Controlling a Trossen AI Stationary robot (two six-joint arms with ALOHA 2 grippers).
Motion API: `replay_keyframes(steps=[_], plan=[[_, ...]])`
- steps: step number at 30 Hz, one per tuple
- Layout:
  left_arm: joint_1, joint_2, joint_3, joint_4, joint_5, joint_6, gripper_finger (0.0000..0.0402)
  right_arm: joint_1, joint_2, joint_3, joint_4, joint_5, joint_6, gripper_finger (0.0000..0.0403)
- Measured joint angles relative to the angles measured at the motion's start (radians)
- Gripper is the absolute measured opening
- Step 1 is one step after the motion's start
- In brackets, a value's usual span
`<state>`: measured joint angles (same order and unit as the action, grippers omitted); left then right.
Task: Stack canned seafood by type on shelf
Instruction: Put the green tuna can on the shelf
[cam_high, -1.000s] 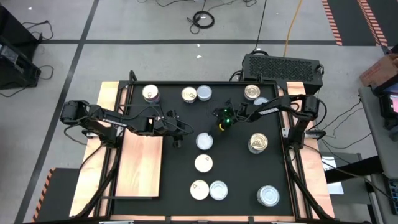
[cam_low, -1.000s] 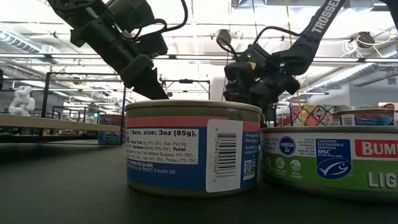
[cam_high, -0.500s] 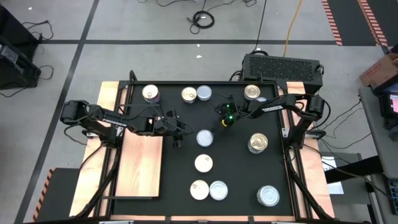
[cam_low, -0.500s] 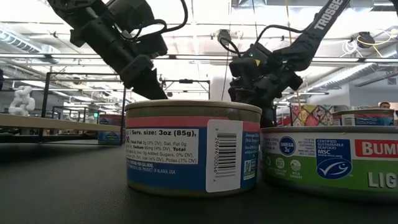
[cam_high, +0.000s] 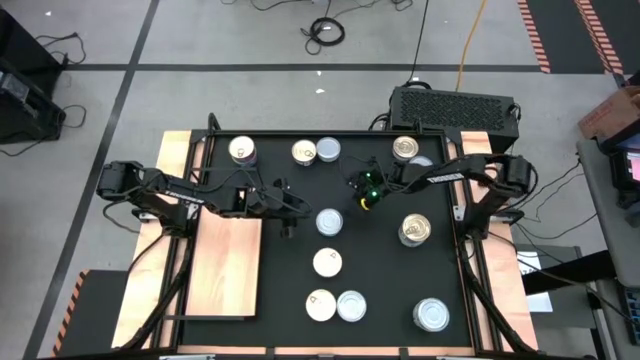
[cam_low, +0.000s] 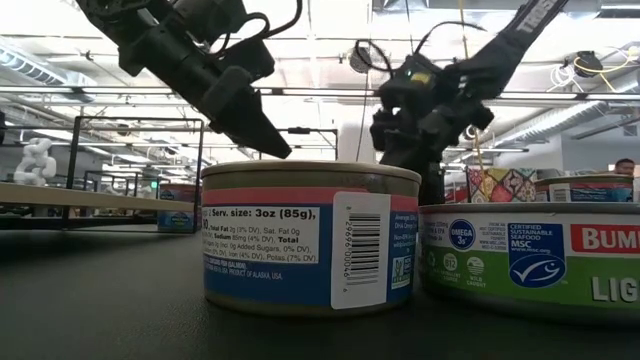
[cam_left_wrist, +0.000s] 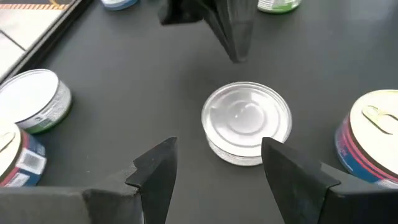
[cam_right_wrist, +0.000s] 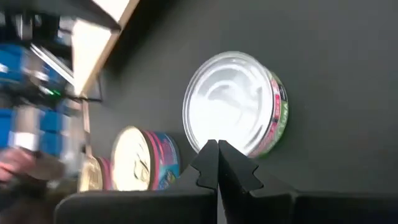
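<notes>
A silver-topped tin (cam_high: 329, 221) with a green label stands on the black mat at mid-table. My left gripper (cam_high: 293, 213) is open just left of it; in the left wrist view the tin (cam_left_wrist: 247, 122) sits just beyond the spread fingertips, and the fingers do not touch it. My right gripper (cam_high: 368, 197) hovers shut to the tin's far right, and its wrist view shows the tin (cam_right_wrist: 233, 102) ahead. Other tins stand scattered on the mat, such as a cream-topped one (cam_high: 327, 262). The shelf (cam_high: 228, 265), a light wooden board, lies bare at the mat's left.
Three tins (cam_high: 304, 152) stand along the far edge, and one (cam_high: 405, 148) is at the far right. A gold-topped tin (cam_high: 415, 230) is on the right, and more (cam_high: 351, 304) stand near the front edge. A pink-and-blue tin (cam_left_wrist: 373, 134) stands close beside the silver one.
My left gripper has moved a little toward the table's right, closer to the silver-topped tin, staying open. My right gripper has risen and drawn back from that tin toward the right, still shut.
</notes>
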<state>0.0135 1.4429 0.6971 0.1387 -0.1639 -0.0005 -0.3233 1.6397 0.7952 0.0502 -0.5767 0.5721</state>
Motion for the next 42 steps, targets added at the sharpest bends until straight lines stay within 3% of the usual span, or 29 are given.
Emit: replay_keyframes(steps=[6, 15, 27, 34, 42], plan=[[0.0, 0.0, 0.0, 0.002, 0.002, 0.011, 0.0233, 0.095, -0.097, 0.001, -0.074, 0.218, -0.203, 0.0], [0.0, 0.0, 0.0, -0.025, 0.003, 0.01, 0.0233, 0.274, -0.109, 0.002, 0.0, 0.442, -0.284, 0.0], [0.0, 0.0, 0.0, -0.02, 0.003, 0.009, 0.0233, 0.548, -0.102, 0.001, 0.059, 0.5, -0.274, 0.0], [0.0, 0.0, 0.0, -0.018, 0.003, 0.007, 0.0233, 0.681, -0.102, 0.001, 0.13, 0.498, -0.401, 0.0003], [0.0, 0.0, 0.0, -0.018, 0.003, 0.006, 0.0233, 0.828, -0.102, 0.001, 0.164, 0.547, -0.607, 0.0069]])
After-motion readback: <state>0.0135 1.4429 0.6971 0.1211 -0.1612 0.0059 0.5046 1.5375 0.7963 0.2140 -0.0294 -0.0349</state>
